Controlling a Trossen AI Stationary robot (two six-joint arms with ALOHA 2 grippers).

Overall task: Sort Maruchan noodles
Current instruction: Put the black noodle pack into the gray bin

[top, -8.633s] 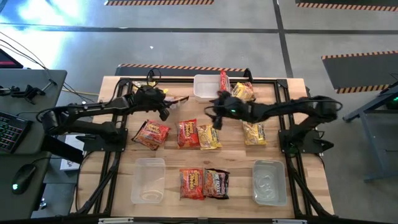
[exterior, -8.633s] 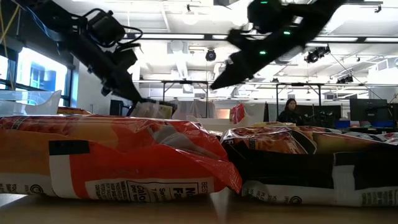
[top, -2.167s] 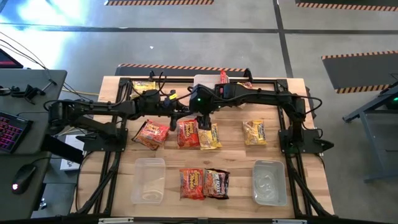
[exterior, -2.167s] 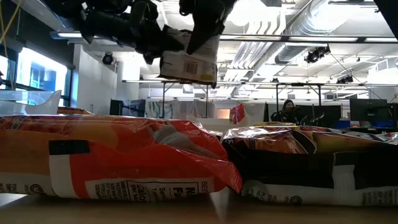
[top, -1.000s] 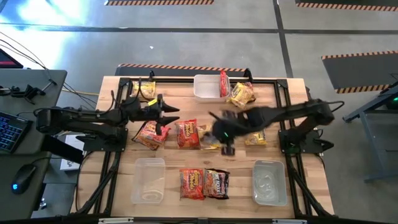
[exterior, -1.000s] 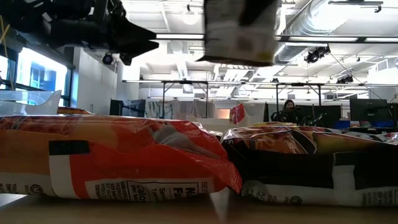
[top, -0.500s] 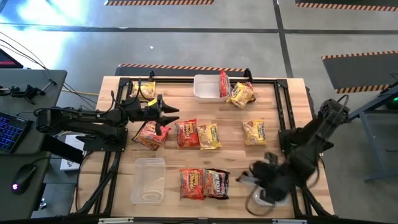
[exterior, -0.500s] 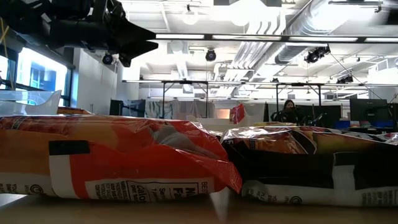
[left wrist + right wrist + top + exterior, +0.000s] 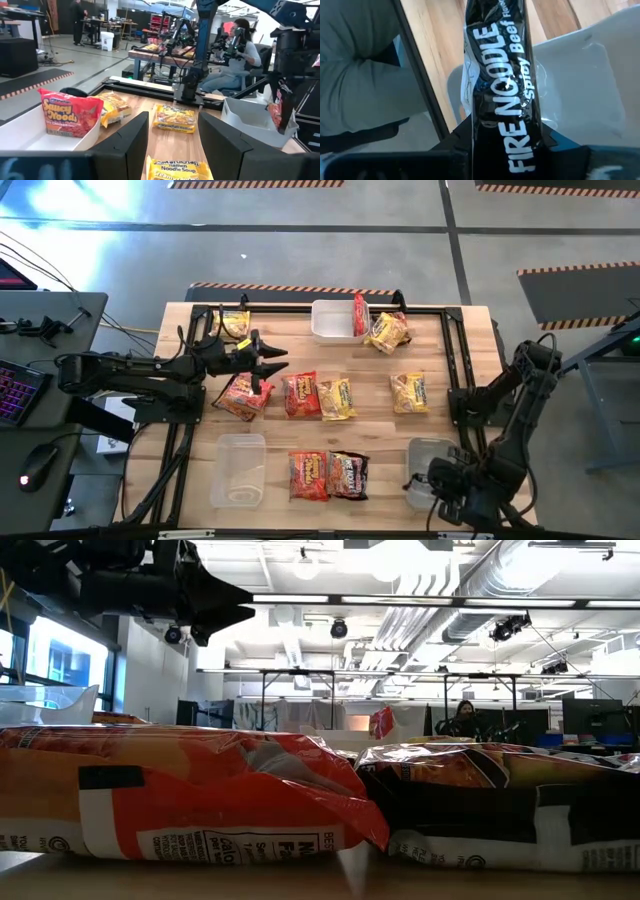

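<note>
My right gripper (image 9: 443, 485) is at the table's near right corner, shut on a dark noodle packet (image 9: 500, 85) marked "Fire Noodle Spicy Beef", above the near right clear tub (image 9: 430, 452). My left gripper (image 9: 280, 361) hovers open at the left, level, above the red packet (image 9: 243, 393); in its wrist view a yellow packet (image 9: 180, 169) lies on the table beyond its fingers. Red (image 9: 302, 394) and yellow (image 9: 337, 398) packets lie flat mid-table, and a red (image 9: 309, 475) and a dark one (image 9: 348, 475) lie near the front. My right gripper pinches the dark packet between its two fingers at the packet's upper end (image 9: 517, 150). It comes from above, pointing steeply down. The packet hangs lengthwise below the fingers, lifted clear, over the tub's rim (image 9: 555, 45).
A far clear tub (image 9: 328, 320) holds an upright red packet (image 9: 359, 315), with a yellow one (image 9: 388, 332) beside it. Another yellow packet (image 9: 409, 392) lies to the right and one (image 9: 232, 323) at the far left. A second clear tub (image 9: 239, 470) stands near left.
My right gripper has swung with the dark packet from over the table's middle toward the near right corner, sinking and rolling its wrist. It now stands above the near right tub. The packet has passed from my left gripper to my right, clear of the table.
</note>
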